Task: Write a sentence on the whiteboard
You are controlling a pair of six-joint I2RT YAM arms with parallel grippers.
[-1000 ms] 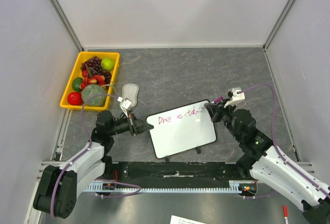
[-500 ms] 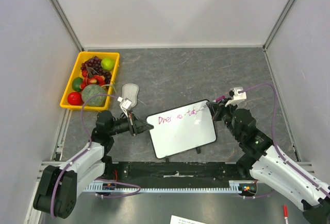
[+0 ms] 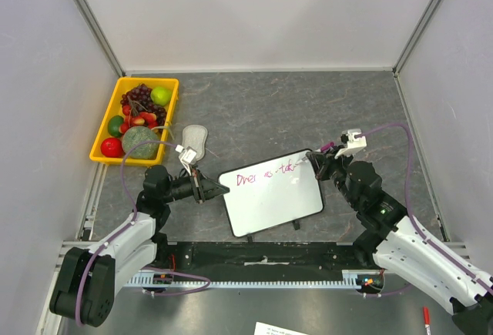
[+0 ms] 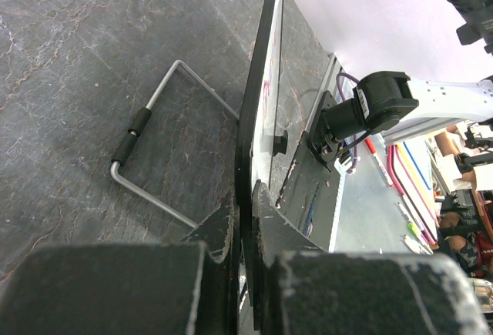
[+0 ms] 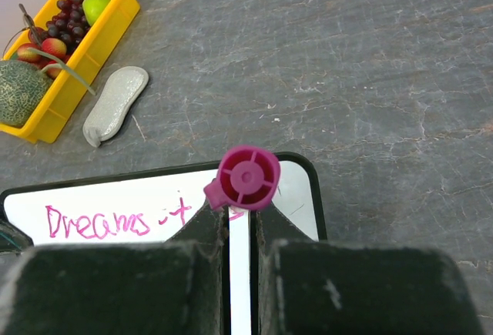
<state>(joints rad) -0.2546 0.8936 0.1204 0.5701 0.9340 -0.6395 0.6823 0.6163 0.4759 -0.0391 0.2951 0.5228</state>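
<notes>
**More than 1 word down, most of the sentence left to write**

The worktop [image 3: 308,104] is a grey, stone-veined slab, matt and flat. On it, near the near edge and about midway between my 2 arms, sits the whiteboard [image 3: 269,200]. It is a glossy white rectangle in a thin black frame with rounded corners, turned a little askew to the worktop's edges. My left jaws are clamped on the frame at its left edge, 1 on each face, so I take it that arm is steadying the board.

At the worktop's far-left corner is a yellow plastic tray [image 3: 146,80] heaped with fruit. Between the tray and the board lies a grey oval eraser pad [image 5: 115,105] that looks soft and felt-like, lying apart from both.

Behind the board, the left wrist view shows a bent wire stand [image 4: 132,133], thin bare metal with a black sleeve on the crossbar.

My right jaws are shut on a magenta marker [image 5: 247,177], its round ribbed end facing that camera, held over the board's far-right corner.

The sentence [image 5: 96,222] runs along the board's far edge in thin pink strokes. "Dreams" reads clearly, followed by a few marks I cannot make out. I judge line 1 unfinished; below it the board is blank.
</notes>
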